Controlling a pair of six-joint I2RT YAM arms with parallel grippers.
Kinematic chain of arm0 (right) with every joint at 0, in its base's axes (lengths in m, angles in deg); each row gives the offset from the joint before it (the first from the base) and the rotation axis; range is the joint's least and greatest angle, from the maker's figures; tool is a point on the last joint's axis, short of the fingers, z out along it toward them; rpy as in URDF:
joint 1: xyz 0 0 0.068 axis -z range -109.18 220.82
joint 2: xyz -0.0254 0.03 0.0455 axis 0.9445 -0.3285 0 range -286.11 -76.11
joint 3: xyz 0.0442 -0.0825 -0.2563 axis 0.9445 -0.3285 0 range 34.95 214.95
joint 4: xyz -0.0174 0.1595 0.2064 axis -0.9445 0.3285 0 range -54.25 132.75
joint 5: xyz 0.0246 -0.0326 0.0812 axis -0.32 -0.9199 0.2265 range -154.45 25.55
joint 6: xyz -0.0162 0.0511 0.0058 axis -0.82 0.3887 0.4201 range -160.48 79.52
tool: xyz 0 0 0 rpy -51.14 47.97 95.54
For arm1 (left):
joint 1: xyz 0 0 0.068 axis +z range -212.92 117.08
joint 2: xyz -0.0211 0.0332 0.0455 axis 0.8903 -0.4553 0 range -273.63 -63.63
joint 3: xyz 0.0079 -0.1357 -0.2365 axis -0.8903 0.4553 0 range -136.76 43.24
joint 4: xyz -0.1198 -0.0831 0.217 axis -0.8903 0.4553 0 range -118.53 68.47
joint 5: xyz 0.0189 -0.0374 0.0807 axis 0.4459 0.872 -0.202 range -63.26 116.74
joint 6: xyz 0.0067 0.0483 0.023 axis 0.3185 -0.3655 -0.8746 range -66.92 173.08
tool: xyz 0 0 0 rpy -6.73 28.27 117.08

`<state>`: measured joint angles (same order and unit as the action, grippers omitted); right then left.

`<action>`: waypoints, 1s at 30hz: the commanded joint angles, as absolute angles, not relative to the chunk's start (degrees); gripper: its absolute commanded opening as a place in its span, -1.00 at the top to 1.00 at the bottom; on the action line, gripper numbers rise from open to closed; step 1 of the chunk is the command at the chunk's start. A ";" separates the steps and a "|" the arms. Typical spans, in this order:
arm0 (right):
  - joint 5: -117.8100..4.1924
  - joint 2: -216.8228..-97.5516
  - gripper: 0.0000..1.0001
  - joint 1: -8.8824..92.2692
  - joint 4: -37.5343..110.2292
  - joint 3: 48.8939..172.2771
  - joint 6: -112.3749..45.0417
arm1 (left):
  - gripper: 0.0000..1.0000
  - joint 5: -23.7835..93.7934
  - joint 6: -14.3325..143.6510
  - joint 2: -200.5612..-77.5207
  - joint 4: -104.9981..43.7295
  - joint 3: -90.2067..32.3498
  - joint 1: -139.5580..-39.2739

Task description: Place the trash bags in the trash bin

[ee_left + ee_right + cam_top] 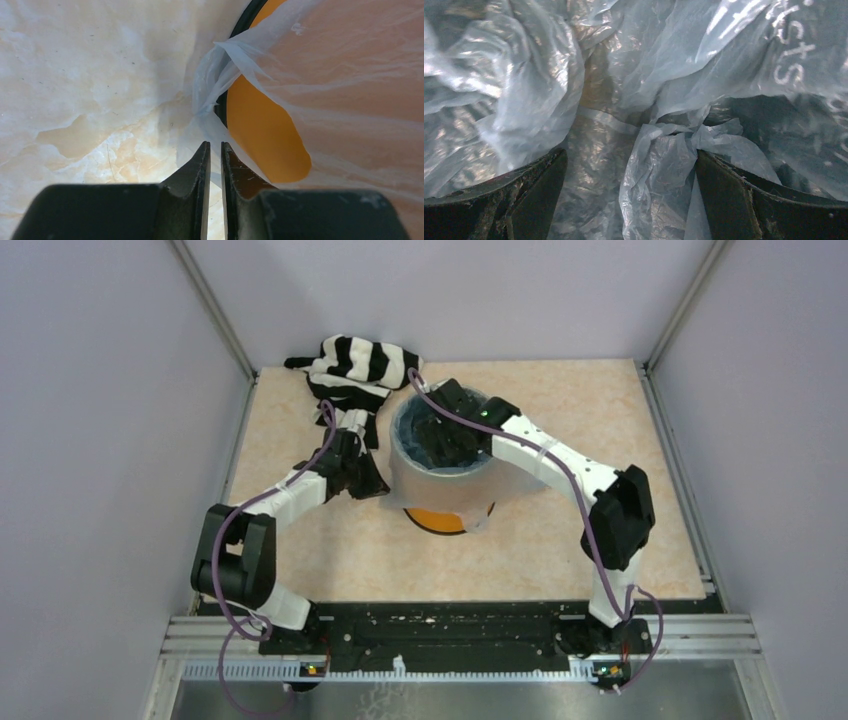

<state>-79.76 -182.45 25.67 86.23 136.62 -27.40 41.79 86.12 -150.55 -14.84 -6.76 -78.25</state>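
Beige surface (600,530); trash bag (524,100) judged limp, slippery, best taken at bunched folds; right tool (630,162) spread wide, left tool (215,150) clamped on film.

My left arm (285,498) reached low from the near-left corner of the table (640,540) toward its middle, elbow folded close to the base. My left gripper (214,146) sat low over the tabletop, its fingers nearly together with only a slit between them, nipping thin film of the trash bag (220,65). My right arm (560,455) arched in from the near-right corner, wrist bent downward. My right gripper (631,160) hung with its jaws spread wide, gripping nothing.
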 commanded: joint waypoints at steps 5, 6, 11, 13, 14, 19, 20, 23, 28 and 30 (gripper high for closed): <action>-78.62 -186.00 -0.95 27.28 85.01 136.64 -27.47 | 0.63 42.46 86.26 -151.37 -18.59 -6.18 -78.95; -78.48 -186.45 -0.95 27.33 84.84 136.34 -27.47 | 0.63 42.46 86.25 -151.28 -18.54 -6.16 -78.99; -78.98 -188.15 -0.96 27.51 84.05 134.81 -27.47 | 0.63 42.26 86.15 -150.79 -18.32 -6.01 -79.18; -79.83 -188.76 -0.97 27.49 83.63 134.21 -27.47 | 0.63 42.17 86.13 -150.50 -18.10 -6.00 -79.23; -80.50 -189.08 -0.97 27.58 83.45 134.06 -27.52 | 0.63 42.19 86.13 -150.40 -18.05 -5.98 -79.26; -81.57 -190.40 -0.97 27.84 82.25 133.38 -27.53 | 0.63 42.06 85.90 -149.80 -17.71 -6.07 -79.26; -81.47 -190.45 -0.97 27.84 81.82 133.08 -27.40 | 0.64 42.06 85.87 -149.69 -17.50 -6.19 -79.26; -81.41 -190.87 -0.97 28.02 80.91 132.48 -27.30 | 0.64 41.96 85.65 -149.53 -17.16 -6.30 -79.26; -81.85 -191.32 -0.97 28.38 78.97 130.62 -27.29 | 0.64 41.94 85.46 -148.71 -16.61 -6.32 -79.25; -82.10 -191.69 -0.97 28.45 78.51 129.70 -27.38 | 0.64 41.90 85.36 -148.24 -16.27 -6.46 -79.26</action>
<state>-80.79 -190.19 27.23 81.09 131.29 -27.42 42.14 86.12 -151.01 -15.21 -6.45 -78.99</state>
